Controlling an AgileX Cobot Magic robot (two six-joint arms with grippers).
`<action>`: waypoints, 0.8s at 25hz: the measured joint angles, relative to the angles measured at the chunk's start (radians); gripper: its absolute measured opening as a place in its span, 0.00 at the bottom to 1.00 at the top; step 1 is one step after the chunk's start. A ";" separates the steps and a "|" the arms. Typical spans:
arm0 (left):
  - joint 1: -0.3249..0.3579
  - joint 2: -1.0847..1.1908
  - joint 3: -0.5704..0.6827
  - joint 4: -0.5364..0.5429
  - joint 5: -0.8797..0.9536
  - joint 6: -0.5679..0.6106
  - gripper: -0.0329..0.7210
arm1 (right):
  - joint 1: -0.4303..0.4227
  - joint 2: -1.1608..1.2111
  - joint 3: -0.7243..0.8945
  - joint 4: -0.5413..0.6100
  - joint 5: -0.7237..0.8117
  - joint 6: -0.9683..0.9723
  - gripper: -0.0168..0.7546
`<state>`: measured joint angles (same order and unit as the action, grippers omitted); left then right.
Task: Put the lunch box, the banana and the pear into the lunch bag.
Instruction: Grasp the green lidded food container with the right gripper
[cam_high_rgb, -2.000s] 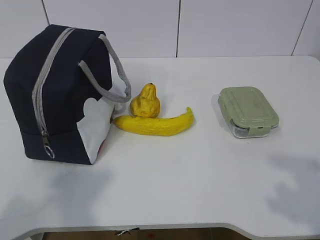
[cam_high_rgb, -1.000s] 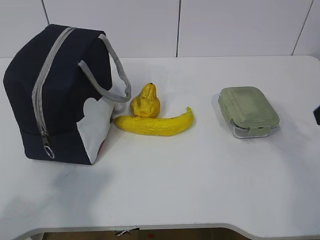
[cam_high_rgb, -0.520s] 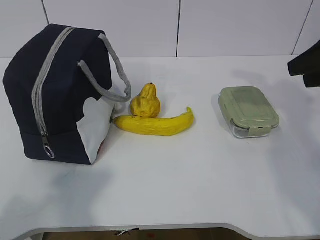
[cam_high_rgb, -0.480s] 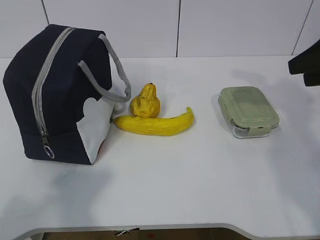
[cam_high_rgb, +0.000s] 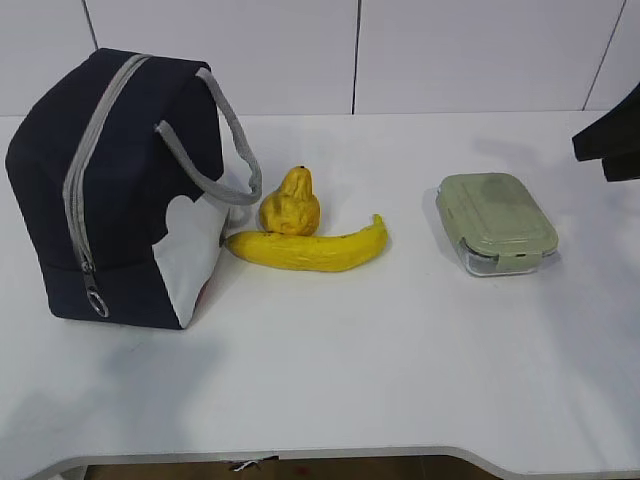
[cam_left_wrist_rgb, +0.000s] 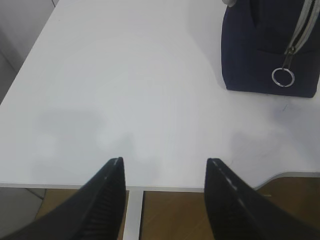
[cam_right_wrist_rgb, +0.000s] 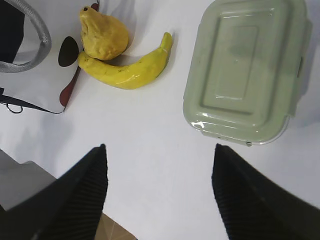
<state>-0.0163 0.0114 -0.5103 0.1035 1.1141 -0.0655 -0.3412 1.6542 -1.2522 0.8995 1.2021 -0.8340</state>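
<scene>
The lunch bag (cam_high_rgb: 120, 190) stands zipped shut on the left of the table (cam_high_rgb: 330, 370), and the lunch box (cam_high_rgb: 496, 221) sits lidded on the right. Between them the pear (cam_high_rgb: 291, 203) rests against the banana (cam_high_rgb: 308, 248), just beside the bag. The right gripper (cam_right_wrist_rgb: 157, 187) hangs spread above the box, empty. The left gripper (cam_left_wrist_rgb: 165, 195) is spread over the bare table edge near the bag. The dark arm (cam_high_rgb: 610, 140) at the right edge came into view a moment ago.

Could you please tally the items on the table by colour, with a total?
Yellow: 2, the banana and the pear
Pale green lid: 1, the lunch box
Navy blue: 1, the lunch bag
Total: 4
</scene>
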 joint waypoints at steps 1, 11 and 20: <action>0.000 0.000 0.000 0.000 0.000 0.000 0.56 | 0.000 0.000 0.000 0.000 0.001 0.000 0.72; 0.000 0.000 0.000 0.000 0.000 0.000 0.56 | 0.000 0.047 -0.028 -0.003 0.007 0.000 0.71; 0.000 0.000 0.000 0.000 0.000 0.000 0.56 | 0.000 0.210 -0.156 -0.007 0.008 0.000 0.71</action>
<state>-0.0163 0.0114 -0.5103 0.1035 1.1141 -0.0655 -0.3412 1.8644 -1.4086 0.8924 1.2103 -0.8340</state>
